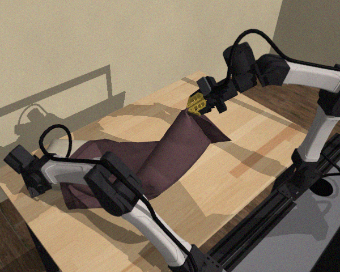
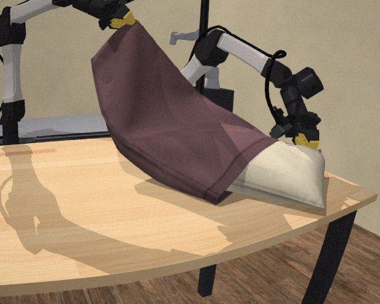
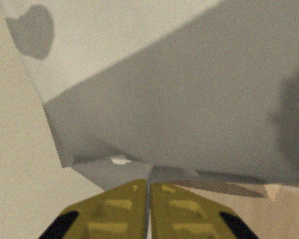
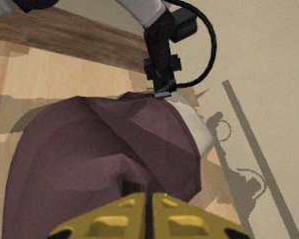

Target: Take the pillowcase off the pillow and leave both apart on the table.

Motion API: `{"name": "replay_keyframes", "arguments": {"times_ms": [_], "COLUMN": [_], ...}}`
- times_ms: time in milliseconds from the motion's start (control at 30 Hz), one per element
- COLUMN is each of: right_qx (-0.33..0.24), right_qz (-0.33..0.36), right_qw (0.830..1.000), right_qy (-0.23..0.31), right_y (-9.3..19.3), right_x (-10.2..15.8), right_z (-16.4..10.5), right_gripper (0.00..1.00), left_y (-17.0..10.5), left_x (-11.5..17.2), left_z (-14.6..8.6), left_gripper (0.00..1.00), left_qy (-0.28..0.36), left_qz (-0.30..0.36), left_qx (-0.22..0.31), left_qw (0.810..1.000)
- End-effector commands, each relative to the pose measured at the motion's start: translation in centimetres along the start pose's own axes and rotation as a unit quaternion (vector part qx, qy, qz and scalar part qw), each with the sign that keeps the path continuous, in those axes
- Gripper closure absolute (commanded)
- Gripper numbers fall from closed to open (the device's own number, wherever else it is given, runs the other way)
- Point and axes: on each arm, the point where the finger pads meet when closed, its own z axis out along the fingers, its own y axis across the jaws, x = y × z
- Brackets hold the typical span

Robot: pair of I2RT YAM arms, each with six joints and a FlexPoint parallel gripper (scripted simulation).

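The pillowcase [image 1: 175, 158] [image 2: 160, 107] [image 4: 90, 144] slants up off the worktop [image 1: 85, 249] [image 2: 69, 261] [image 4: 55, 70]. In the exterior view it runs from the right pincer [image 1: 188, 110] [image 2: 135, 23] [image 4: 149, 195], pressed together on its closed end, toward roughly four o'clock. The pillow [image 1: 54, 144] [image 2: 285, 173] [image 3: 184, 105] [image 4: 194, 121] pokes from its mouth, nearer the left pincer [image 2: 306, 142] [image 3: 148, 188], which appears to pinch the pillow's edge. The next pull should probably draw the case toward ten o'clock while that edge is held.
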Motion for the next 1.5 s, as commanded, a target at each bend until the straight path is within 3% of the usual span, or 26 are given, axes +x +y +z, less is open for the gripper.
{"name": "replay_keyframes", "arguments": {"times_ms": [0,133,167,400,533,700,767,833,1167,1267,1467], "right_qx": [0.081,0.085,0.101,0.118,0.142,0.14,0.147,0.162,0.174,0.186,0.189], "right_qz": [0.014,0.027,0.03,0.065,0.082,0.096,0.105,0.113,0.151,0.16,0.189], "right_qw": [0.992,0.991,0.987,0.98,0.968,0.967,0.962,0.952,0.935,0.921,0.907], "right_qy": [-0.092,-0.098,-0.121,-0.149,-0.189,-0.19,-0.204,-0.233,-0.269,-0.303,-0.326], "right_y": [-3.9,-4.0,-4.7,-5.5,-6.5,-6.6,-6.9,-7.5,-8.3,-8.9,-9.4], "right_x": [-5.9,-6.1,-7.4,-8.6,-10.5,-10.5,-11.2,-12.3,-13.6,-14.8,-15.5], "right_z": [-2.7,-2.1,-4.3,-4.6,-7.7,-6.6,-7.3,-10.1,-11.1,-14.1,-14.4], "right_gripper": [1.0,1.0,1.0,1.0,1.0,1.0,1.0,1.0,1.0,1.0,1.0], "left_y": [-0.4,-0.4,-0.4,-0.4,-0.4,-0.4,-0.4,-0.4,-0.4,-0.4,-0.4], "left_x": [0.0,0.0,0.0,0.0,0.0,0.0,0.0,0.0,0.0,0.0,0.0], "left_z": [0.3,0.3,0.3,0.3,0.3,0.3,0.3,0.3,0.3,0.3,0.3], "left_gripper": [1.0,1.0,1.0,1.0,1.0,1.0,1.0,1.0,1.0,1.0,1.0], "left_qy": [0.001,0.001,0.001,0.001,0.001,0.001,0.001,0.001,0.001,0.001,0.001], "left_qz": [0.002,0.002,0.002,0.002,0.002,0.002,0.002,0.002,0.002,0.002,0.002], "left_qx": [0.007,0.007,0.007,0.007,0.007,0.007,0.007,0.007,0.007,0.007,0.007], "left_qw": [1.0,1.0,1.0,1.0,1.0,1.0,1.0,1.0,1.0,1.0,1.0]}}
